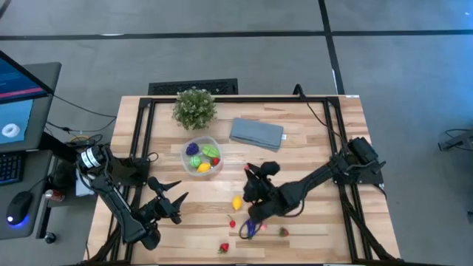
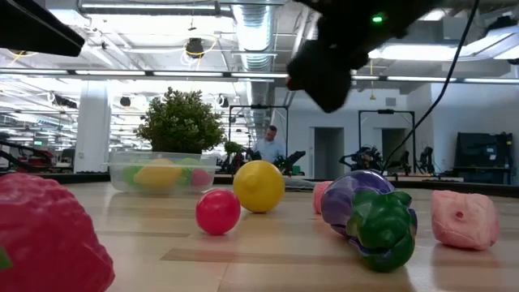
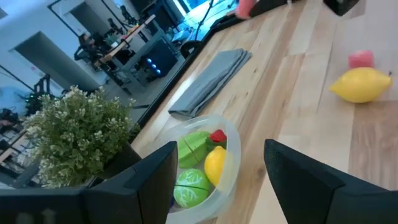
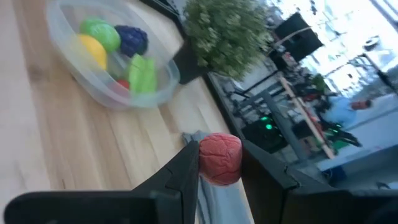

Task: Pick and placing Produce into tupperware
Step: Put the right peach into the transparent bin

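The right hand [image 4: 219,163], raised over the desk [image 1: 325,140] near the tupperware [image 1: 202,157], pinches a small bumpy red berry [image 4: 219,158] by its middle: probably light, stiff, apt to roll; the left hand [image 1: 168,201] waits open.

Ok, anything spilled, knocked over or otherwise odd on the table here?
Nothing stands out. The tupperware sits upright with several pieces inside, the potted plant stands upright, and the cloth lies flat. The loose produce on the wood simply isn't packed yet; the right hand holds a red piece.
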Motion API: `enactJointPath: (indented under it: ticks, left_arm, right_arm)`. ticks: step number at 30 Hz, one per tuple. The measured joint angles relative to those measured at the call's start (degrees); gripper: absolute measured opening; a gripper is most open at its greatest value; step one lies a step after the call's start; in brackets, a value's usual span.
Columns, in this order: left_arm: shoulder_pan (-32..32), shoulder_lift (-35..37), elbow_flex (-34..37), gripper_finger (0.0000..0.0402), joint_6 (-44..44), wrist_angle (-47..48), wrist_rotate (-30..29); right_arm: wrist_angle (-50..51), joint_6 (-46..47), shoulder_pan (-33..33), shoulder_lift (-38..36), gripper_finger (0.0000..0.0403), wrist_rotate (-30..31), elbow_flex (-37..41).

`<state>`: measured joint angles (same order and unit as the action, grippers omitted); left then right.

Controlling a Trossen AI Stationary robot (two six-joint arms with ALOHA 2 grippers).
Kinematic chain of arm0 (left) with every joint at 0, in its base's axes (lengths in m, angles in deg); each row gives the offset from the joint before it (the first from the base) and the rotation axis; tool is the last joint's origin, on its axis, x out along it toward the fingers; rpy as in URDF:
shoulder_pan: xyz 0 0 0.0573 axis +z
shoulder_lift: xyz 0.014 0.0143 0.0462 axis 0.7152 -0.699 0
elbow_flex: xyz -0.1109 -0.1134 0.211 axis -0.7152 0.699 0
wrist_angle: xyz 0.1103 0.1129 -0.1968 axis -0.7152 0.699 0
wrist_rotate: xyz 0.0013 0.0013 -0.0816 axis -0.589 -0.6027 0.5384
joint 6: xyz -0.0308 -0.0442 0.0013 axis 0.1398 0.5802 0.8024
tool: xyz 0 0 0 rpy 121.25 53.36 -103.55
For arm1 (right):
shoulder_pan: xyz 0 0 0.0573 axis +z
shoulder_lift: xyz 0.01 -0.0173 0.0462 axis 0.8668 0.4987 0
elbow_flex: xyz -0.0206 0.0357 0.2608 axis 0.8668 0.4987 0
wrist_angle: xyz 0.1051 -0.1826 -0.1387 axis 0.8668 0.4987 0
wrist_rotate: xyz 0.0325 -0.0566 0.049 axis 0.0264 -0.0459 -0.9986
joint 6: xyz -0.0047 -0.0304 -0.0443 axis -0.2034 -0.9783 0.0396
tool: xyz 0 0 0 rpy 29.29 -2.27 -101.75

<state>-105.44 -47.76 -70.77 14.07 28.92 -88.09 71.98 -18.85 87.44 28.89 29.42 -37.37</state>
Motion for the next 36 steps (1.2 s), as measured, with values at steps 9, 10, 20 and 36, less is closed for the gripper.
enactJointPath:
  ticks: [9,10,20,36]
  left_arm:
    - [-1.3,0.0,3.8,0.0231,5.9,0.3,2.8]
    - [-1.4,0.0,4.0,0.0231,6.5,0.4,3.3]
    - [-3.0,0.0,4.3,0.0231,9.5,1.3,5.9]
    - [-5.2,0.0,4.3,0.0231,12.4,1.3,8.8]
  right_arm:
    - [-21.9,-21.8,-5.2,0.0,0.013,-11.2,0.0]
    - [-23.8,-23.7,-5.8,0.0,0.013,-12.8,0.0]
    - [-34.4,-32.9,-12.2,0.0,0.013,-30.2,0.1]
    - [-40.5,-34.0,-21.8,0.0,0.013,-52.7,0.1]
